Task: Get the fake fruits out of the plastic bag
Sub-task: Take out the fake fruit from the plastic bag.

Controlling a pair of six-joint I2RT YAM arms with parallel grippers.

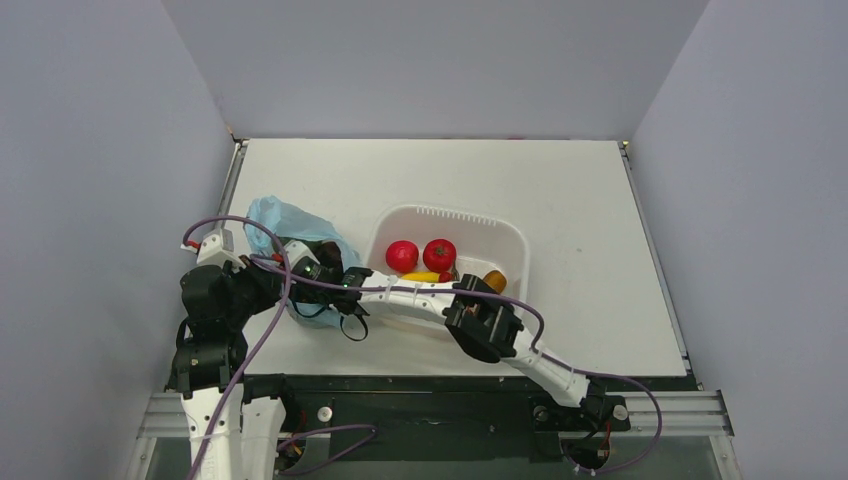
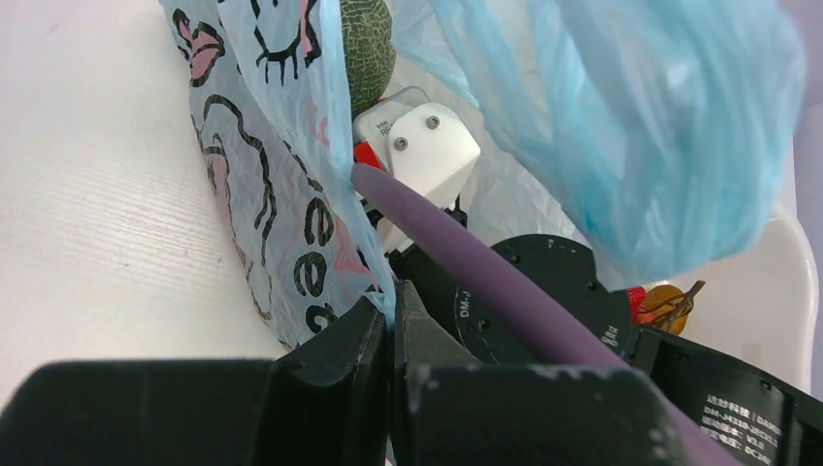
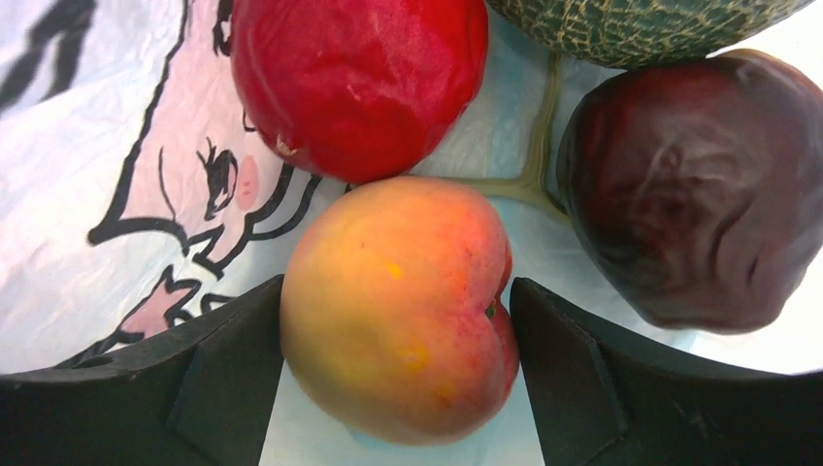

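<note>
The plastic bag (image 1: 285, 222), thin crinkled light-blue film printed with a pink-and-black cartoon figure, lies on the table (image 1: 560, 180) at 9 o'clock of the white tub (image 1: 445, 211), with the left gripper (image 2: 393, 325) closed fully on a fold of its film. Inside the bag, the right gripper (image 3: 398, 330) is part-open, its fingers (image 3: 213, 369) in contact with both flanks of the glossy orange-pink peach (image 3: 398, 311). The glossy red fruit (image 3: 359, 78) touches the peach at 12 o'clock, the grey-green netted melon (image 3: 641, 24) lies at 1 o'clock, and a dark maroon fruit (image 3: 694, 184) lies at 3 o'clock.
</note>
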